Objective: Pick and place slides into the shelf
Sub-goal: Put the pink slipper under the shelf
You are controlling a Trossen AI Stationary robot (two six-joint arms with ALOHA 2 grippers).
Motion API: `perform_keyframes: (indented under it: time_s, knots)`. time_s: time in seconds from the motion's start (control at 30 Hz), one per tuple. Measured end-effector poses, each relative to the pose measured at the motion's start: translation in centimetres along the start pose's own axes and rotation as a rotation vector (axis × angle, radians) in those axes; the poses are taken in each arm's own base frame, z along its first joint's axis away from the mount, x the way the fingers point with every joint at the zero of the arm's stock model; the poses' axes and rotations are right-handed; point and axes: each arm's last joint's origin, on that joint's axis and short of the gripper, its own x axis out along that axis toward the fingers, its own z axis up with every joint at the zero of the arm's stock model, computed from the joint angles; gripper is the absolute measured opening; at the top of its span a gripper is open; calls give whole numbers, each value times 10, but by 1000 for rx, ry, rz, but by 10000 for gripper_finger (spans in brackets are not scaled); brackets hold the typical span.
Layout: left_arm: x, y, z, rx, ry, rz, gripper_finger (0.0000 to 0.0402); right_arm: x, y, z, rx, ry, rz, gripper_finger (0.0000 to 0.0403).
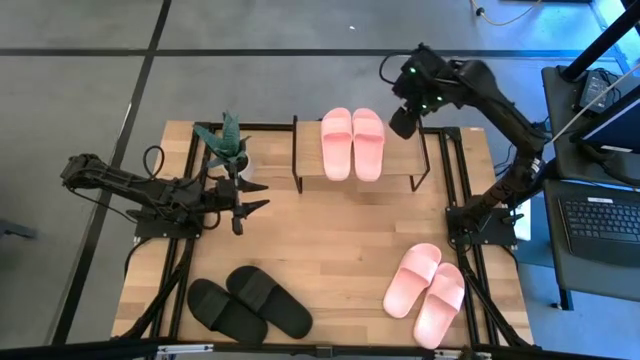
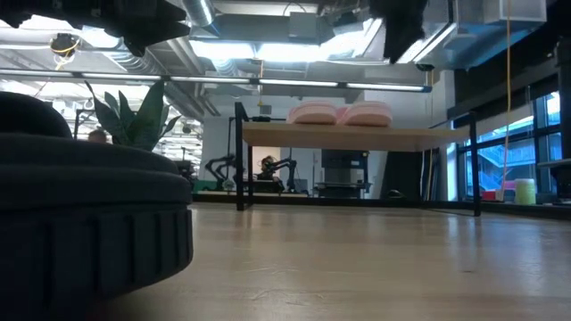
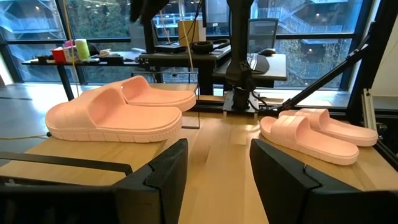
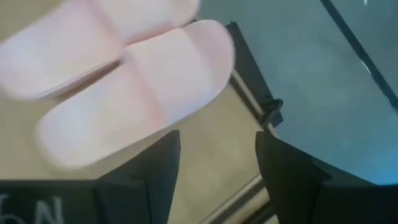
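One pale pink pair of slides (image 1: 352, 143) lies side by side, soles down, on the shelf's top board (image 1: 400, 166) at the table's far edge; the low view shows this pair (image 2: 339, 113) on the board (image 2: 357, 136). A second pink pair (image 1: 425, 290) lies on the table near the right front corner. The black pair (image 1: 250, 303) lies near the left front. My right gripper (image 1: 403, 122) hovers open above the shelf's right end, beside the pink pair (image 4: 124, 93). My left gripper (image 1: 255, 197) is open, high over the table's left half.
A potted plant (image 1: 228, 145) stands left of the shelf, just beyond my left gripper. Black frame rails run along the table's left and right edges. Bare wood lies in the table's middle between the shelf and the two pairs at the front.
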Motion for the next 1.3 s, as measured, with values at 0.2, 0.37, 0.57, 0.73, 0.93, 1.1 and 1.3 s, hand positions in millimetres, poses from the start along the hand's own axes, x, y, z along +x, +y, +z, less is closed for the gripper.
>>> perform_keyframes:
  time_s: [0.2,0.37,0.57,0.73,0.93,1.1,1.3]
  knots:
    - [0,0,0,2,4,0,166,-56,43,-16,-23,-91,96,210]
    - [0,0,0,2,4,0,166,-93,81,-42,-44,-165,237,210]
    - [0,0,-1,3,6,0,166,-115,129,-67,-74,-156,375,210]
    - [0,0,-4,19,39,0,166,-98,176,-97,-81,6,385,210]
    - [0,0,-4,20,41,0,166,-62,225,-154,-41,217,257,210]
    - [0,0,-4,19,41,0,166,-45,256,-206,11,297,232,210]
    - [0,0,-4,19,41,-1,166,-36,285,-254,117,378,352,210]
